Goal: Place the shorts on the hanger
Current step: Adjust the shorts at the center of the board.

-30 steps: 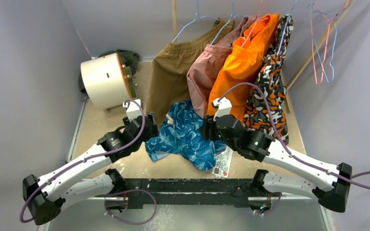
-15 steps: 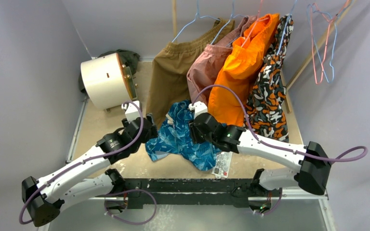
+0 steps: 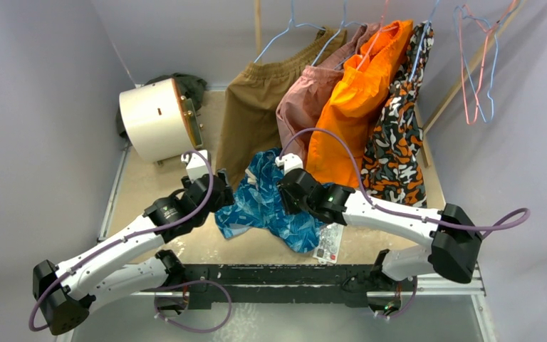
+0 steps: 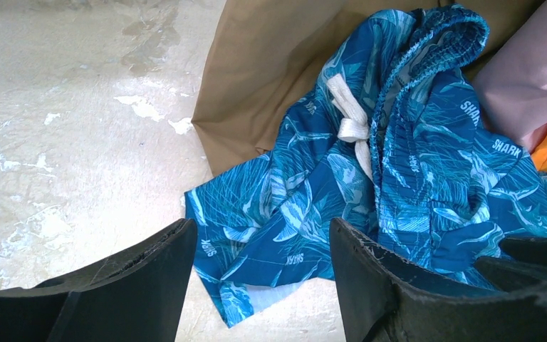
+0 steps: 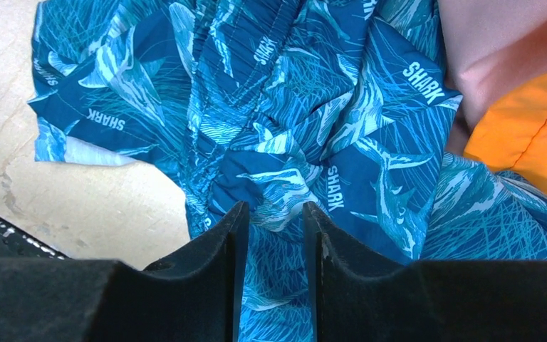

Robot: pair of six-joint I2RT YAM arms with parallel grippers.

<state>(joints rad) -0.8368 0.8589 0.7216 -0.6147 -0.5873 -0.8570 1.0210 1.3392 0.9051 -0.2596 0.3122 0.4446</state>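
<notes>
The blue-and-teal shorts (image 3: 265,205) lie crumpled on the table, with the white drawstring bow (image 4: 349,121) up. The left wrist view shows one leg's hem (image 4: 271,235) in front of my left gripper (image 4: 260,228), which stands open just left of the shorts (image 4: 427,171), low over the table. My right gripper (image 5: 275,208) is down on the middle of the shorts (image 5: 292,121). Its jaws leave a narrow gap filled with cloth, and a firm pinch cannot be made out. The pink-red hanger (image 3: 463,78) hangs empty at the back right.
Brown (image 3: 256,107), pink (image 3: 303,107) and patterned (image 3: 399,142) shorts hang on light blue hangers, and orange ones on a pink-red hanger, behind the blue shorts. A white drum (image 3: 153,117) stands at the back left. A printed card (image 3: 329,246) lies near the front edge.
My right arm has swung left and settled onto the shorts, and its jaws have narrowed. The left arm and the shorts have stayed still.
</notes>
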